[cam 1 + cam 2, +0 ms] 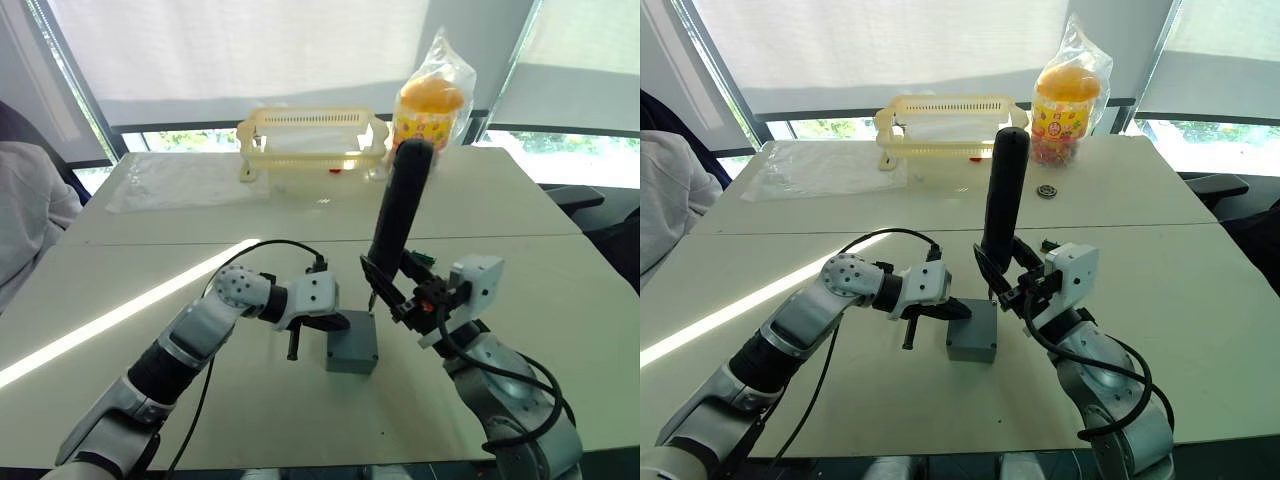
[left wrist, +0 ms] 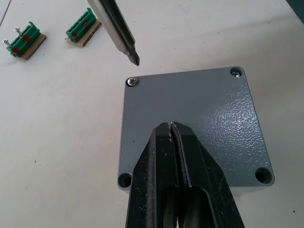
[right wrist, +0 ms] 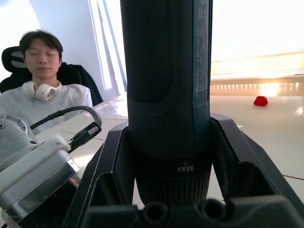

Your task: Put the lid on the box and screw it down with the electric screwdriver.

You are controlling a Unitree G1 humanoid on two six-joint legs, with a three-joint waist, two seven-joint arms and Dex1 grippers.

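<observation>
At the far left edge a seated person's sleeve (image 1: 25, 215) is seen beside the desk (image 1: 560, 280). Further in, the left claw (image 2: 172, 124) is held with its two black fingers pressed together, empty, their tips resting on or just above the middle of the lid (image 2: 213, 118). The lid is already seated flush on the box (image 1: 352, 345), which stands on the desk between the two arms. Of the four corner holes, two on one side are seen to carry screws (image 2: 133, 81), while the two on the opposite side are still empty. To the right, the electric screwdriver (image 1: 400, 205) is gripped upright in the right claw (image 1: 405, 292), the fingers closed around its black body, and its bit (image 2: 124, 42) is poised just above and slightly off the screw at one corner, not yet touching it. The placing of the lid is judged complete and the screwing partly begun; whether the two fitted screws are fully driven cannot be told, and two more remain to be fitted. Two green terminal blocks (image 2: 28, 42) lie on the desk near the box, and a yellow basket (image 1: 312, 138) is set well behind.
</observation>
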